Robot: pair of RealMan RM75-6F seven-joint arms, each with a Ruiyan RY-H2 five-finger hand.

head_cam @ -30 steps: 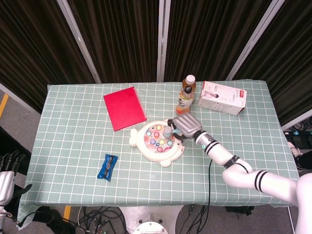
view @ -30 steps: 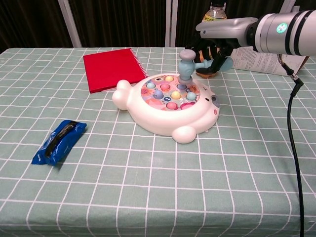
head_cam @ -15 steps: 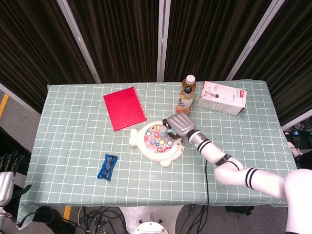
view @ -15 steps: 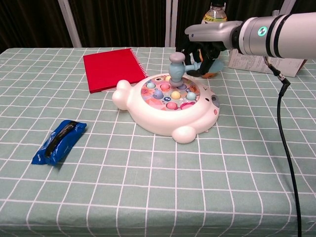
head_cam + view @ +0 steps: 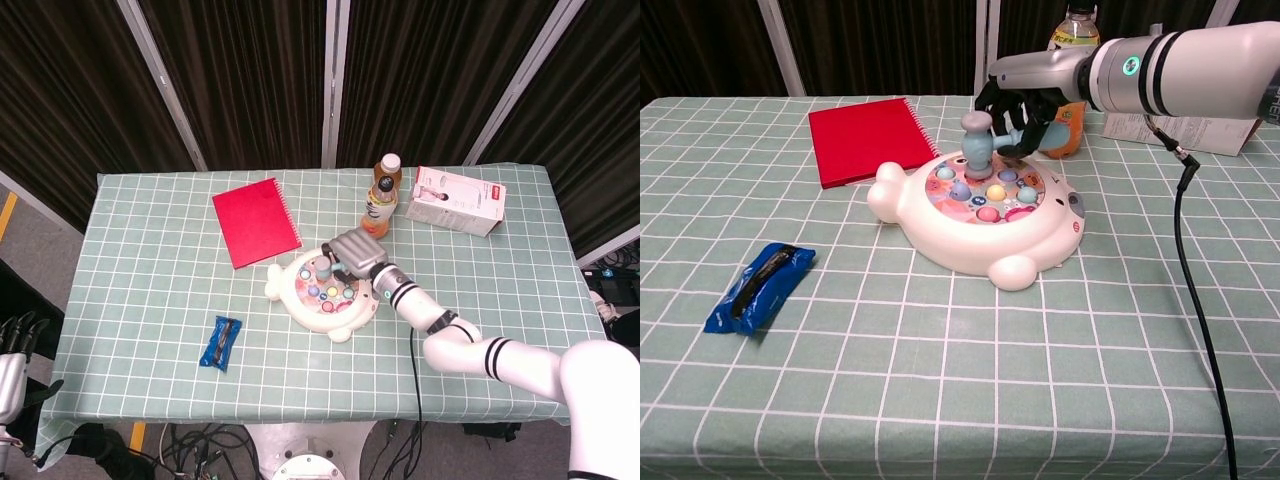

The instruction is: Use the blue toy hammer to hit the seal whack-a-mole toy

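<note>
From the head view I see my right robot hand (image 5: 355, 250) reaching over the far side of the seal toy (image 5: 322, 291), its fingers wrapped around the handle of the blue hammer (image 5: 326, 262). From up there the hammer is mostly covered by the grey back of the hand, so I can only make out a bit of its head above the coloured buttons. The chest view gives me what I need: the right robot hand (image 5: 1025, 100) grips the handle, and the hammer (image 5: 977, 142) stands with its head pointing down over the upper left part of the button field on the seal toy (image 5: 975, 213). I cannot tell whether the head touches a button or sits just above it.

The seal toy lies near the middle of the desk (image 5: 150, 290). A red notebook (image 5: 255, 222) lies beyond it to the left, and a blue packet (image 5: 220, 342) lies well apart on the near left; both show in the chest view too. The bottle (image 5: 380, 193) stands just behind the hand, and the chest view shows only its cap and part of its body. The white box (image 5: 457, 200) shows whole only from the head.

My left robot hand (image 5: 18, 340) appears only at the lower left edge of the head view, off the desk; its fingers are open.
</note>
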